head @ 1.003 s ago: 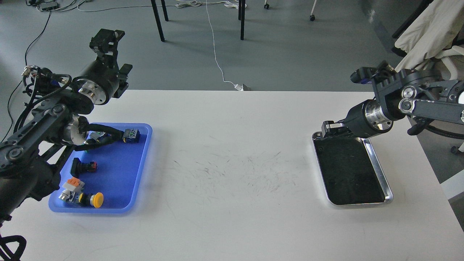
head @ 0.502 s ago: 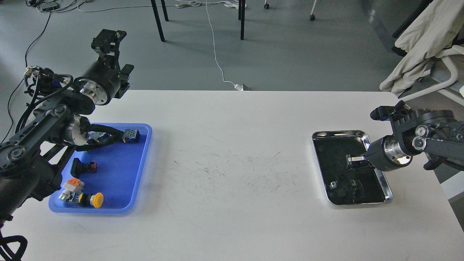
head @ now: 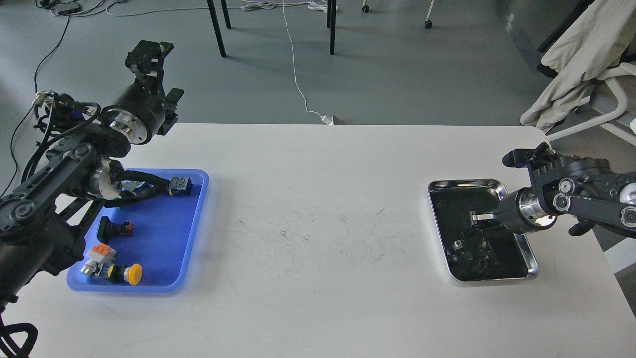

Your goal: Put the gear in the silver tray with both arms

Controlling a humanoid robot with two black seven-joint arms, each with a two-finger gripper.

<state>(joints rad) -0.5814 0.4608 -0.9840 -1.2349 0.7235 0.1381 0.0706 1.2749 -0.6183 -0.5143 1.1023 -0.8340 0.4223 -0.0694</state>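
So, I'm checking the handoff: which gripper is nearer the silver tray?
Right. The right gripper hangs over the silver tray; the left gripper is raised far across the table.

shiny silver tray [head: 529, 256], flat, table's right, dark btm

White table [head: 318, 238] lies open between blue tray [head: 196, 233] and silver tray [head: 531, 258], seemingly unobstructed.

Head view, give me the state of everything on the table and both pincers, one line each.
Silver tray: flat on table, right side; contents hard to tell from reflections.
Blue tray: flat on table, left side, holding small parts.
Yellow push button: lying in blue tray's near end.
Left pincer: raised beyond table's far edge, opening unclear.
Right pincer: low over silver tray, opening unclear.
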